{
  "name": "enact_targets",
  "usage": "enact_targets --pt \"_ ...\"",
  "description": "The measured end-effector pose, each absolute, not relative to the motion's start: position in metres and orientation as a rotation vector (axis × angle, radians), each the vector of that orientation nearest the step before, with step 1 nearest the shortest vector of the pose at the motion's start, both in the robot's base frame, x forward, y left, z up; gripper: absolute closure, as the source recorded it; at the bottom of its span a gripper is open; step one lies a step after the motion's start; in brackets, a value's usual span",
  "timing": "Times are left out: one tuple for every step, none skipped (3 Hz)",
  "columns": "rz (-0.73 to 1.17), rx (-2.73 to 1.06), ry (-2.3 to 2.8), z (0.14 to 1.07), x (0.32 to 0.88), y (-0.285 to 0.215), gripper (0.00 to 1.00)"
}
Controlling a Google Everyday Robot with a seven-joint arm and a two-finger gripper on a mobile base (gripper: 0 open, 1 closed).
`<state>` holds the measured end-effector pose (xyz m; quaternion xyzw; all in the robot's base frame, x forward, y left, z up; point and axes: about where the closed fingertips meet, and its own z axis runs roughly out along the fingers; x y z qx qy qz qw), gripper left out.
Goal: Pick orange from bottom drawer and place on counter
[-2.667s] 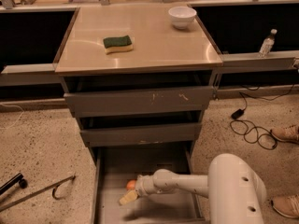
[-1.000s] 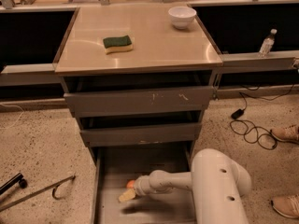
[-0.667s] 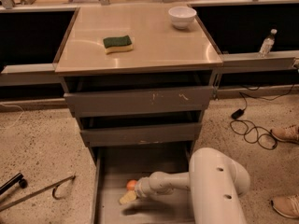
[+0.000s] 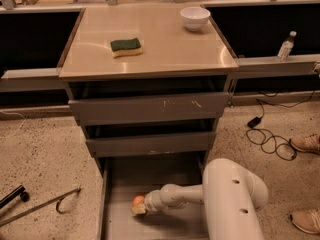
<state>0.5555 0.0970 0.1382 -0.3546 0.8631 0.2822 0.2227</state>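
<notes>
The orange [image 4: 137,200] lies on the grey floor of the open bottom drawer [image 4: 120,179], near its left side. My gripper [image 4: 139,208] reaches in from the right at the end of the white arm [image 4: 230,194] and sits right at the orange, touching it from below and the right. The beige counter [image 4: 165,49] tops the cabinet above.
A green-and-yellow sponge [image 4: 126,46] and a white bowl [image 4: 195,18] sit on the counter. Two shallower grey drawers [image 4: 150,109] are above the open one. A black cable [image 4: 267,136] and shoes [image 4: 305,143] lie on the floor at right, a metal rod [image 4: 40,204] at left.
The arm's bulky white segment has swung left and closer over the drawer. The gripper has stayed beside the orange.
</notes>
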Motion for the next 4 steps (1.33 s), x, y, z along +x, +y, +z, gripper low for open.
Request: enact_targets --pt "0.779 -0.979 2.384 0.138 0.555 0.097 0.62" --pt "0.78 -0.979 2.383 0.138 0.555 0.097 0.85" --pt "0.871 -0.975 2.334 0.154 0.553 0.097 1.0" --pt "1.014 -0.954 2.151 0.216 0.564 0.09 1.0"
